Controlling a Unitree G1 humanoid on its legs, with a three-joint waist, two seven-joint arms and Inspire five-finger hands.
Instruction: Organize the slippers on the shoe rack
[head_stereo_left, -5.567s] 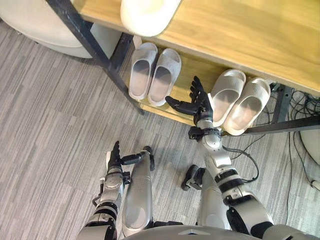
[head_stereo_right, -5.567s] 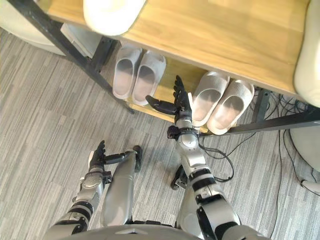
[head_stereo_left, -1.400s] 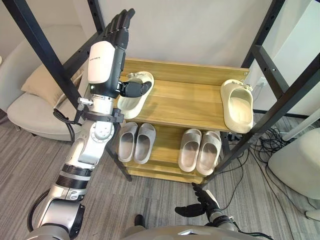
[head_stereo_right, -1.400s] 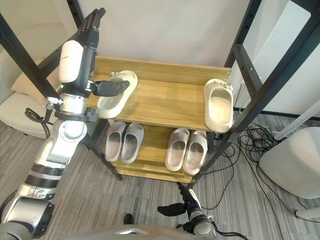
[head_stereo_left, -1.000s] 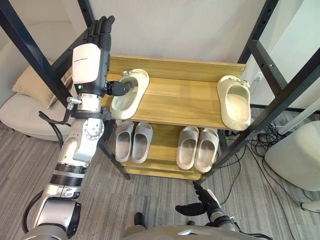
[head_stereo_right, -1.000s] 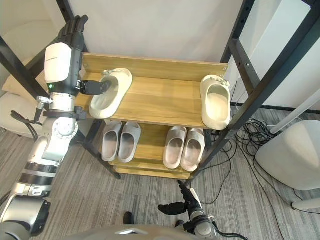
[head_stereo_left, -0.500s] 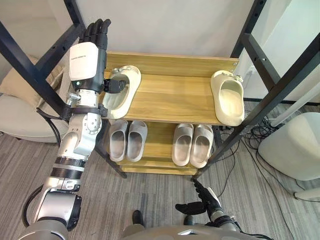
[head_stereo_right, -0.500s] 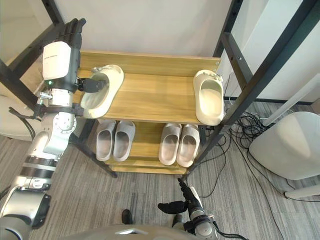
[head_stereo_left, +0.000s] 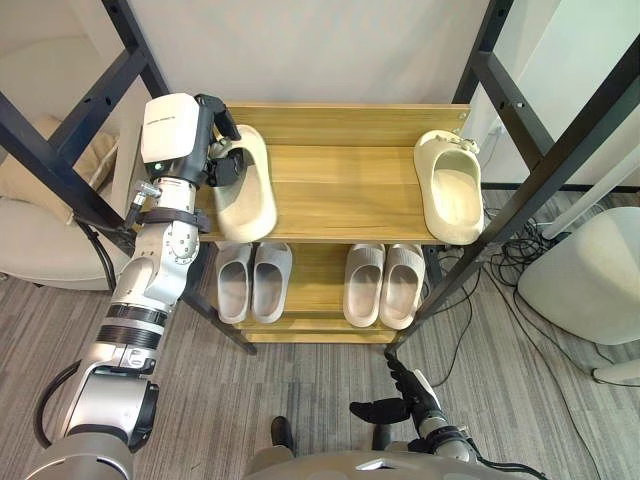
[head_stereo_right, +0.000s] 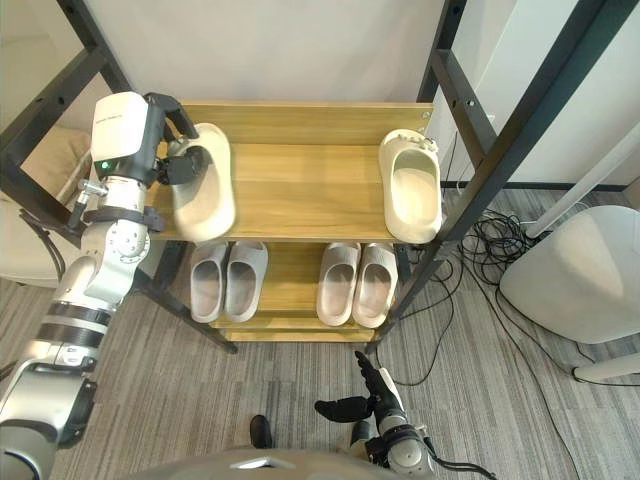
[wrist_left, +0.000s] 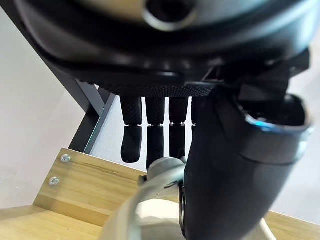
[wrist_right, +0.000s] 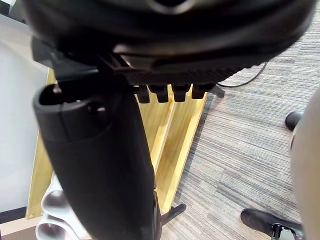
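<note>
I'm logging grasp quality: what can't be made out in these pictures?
Eye views: the left robot hand covers one side of the cream slipper; lifted or resting on the top shelf, unclear.
Left wrist view: the thumb hides most of that slipper.
Eye views: the top shelf hides the toes of the grey slippers.

Left hand (head_stereo_left: 200, 135), earlier straight-fingered, now around the tipped cream slipper (head_stereo_left: 250, 195).

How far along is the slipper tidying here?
Done: two grey pairs sit side by side on the lower shelf. In hand: the left hand grips a cream slipper at the top shelf's left end. Left: pairing it with the other cream slipper at the right end. The right hand hangs open near the floor.
</note>
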